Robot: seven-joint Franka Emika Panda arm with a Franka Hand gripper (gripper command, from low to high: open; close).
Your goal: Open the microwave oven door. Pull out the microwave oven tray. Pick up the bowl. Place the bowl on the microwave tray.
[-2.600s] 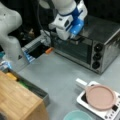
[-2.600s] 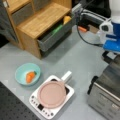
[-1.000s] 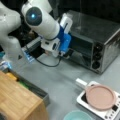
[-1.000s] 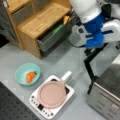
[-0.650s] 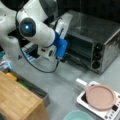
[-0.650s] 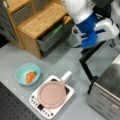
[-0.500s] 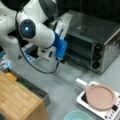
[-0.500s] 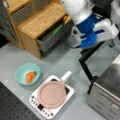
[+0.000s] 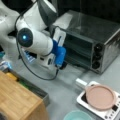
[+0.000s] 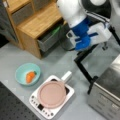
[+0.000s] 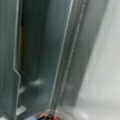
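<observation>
The silver microwave oven [image 9: 100, 32] stands at a front view's upper right; only its corner [image 10: 107, 92] shows at the lower right of a front view. Its door [image 10: 83, 68] hangs open and down, and the dark cavity [image 9: 77, 47] is exposed. My gripper [image 9: 61, 65] sits at the door's outer edge. In the wrist view the bar handle [image 11: 65, 62] runs down to my fingertips [image 11: 50, 116], which are open. I cannot make out the tray. The teal bowl [image 10: 27, 73] holds an orange piece and sits apart on the table; its rim [image 9: 77, 116] also shows at a front view's bottom.
A pink disc [image 9: 100, 96] with a white handle lies on a white flat appliance [image 10: 37, 105] between bowl and oven. A wooden cabinet [image 10: 37, 22] with an open drawer [image 10: 50, 37] stands behind, and its top [image 9: 17, 100] fills a front view's lower left.
My arm swung away from the oven's top, toward a front view's left and down. The door came open with it; over the last half second my arm moved further down.
</observation>
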